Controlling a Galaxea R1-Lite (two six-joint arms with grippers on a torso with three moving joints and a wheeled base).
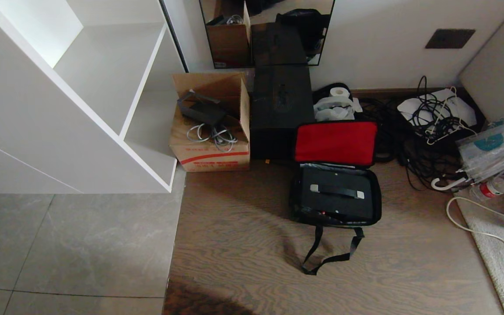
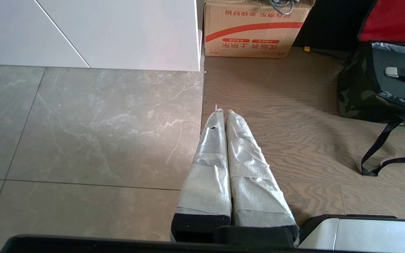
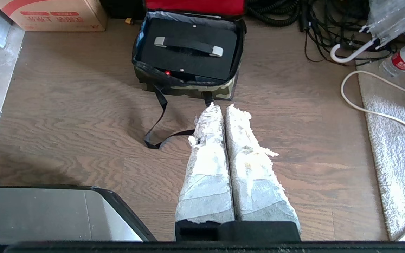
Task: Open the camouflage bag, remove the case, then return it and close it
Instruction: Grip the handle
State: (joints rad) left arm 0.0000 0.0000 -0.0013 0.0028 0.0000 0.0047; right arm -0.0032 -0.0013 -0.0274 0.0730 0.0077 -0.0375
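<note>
My right claw (image 3: 222,106) is pressed fully shut with nothing in it, its 2 tape-wrapped fingers (image 3: 209,154) side by side above the wooden floor (image 1: 243,245), tips aimed at the near wall of the camouflage bag (image 3: 188,86). My left claw (image 2: 222,111) is likewise closed and empty, hanging over the seam where the wood meets the grey tiles (image 2: 83,133), well apart from the bag on its right.

The bag sits on the wood floor at centre-right of the head view, its long axis running left to right. It lies open: the lid with its red inner panel (image 1: 336,142) stands up at the far side, leaning against the tall black box (image 1: 280,109). Green-brown-black camouflage shows on the near wall, grey lining along the rim. A black strap (image 1: 328,251) loops out from the near side toward me.

The case (image 1: 336,192) lies flat inside the bag, same axis, black, its handle (image 1: 337,190) with silver ends running left to right on top. A small red light (image 3: 167,73) shows at its near edge.

A cardboard box (image 1: 210,127) stands just left of the black box; tangled cables (image 1: 427,131) lie to the right.
</note>
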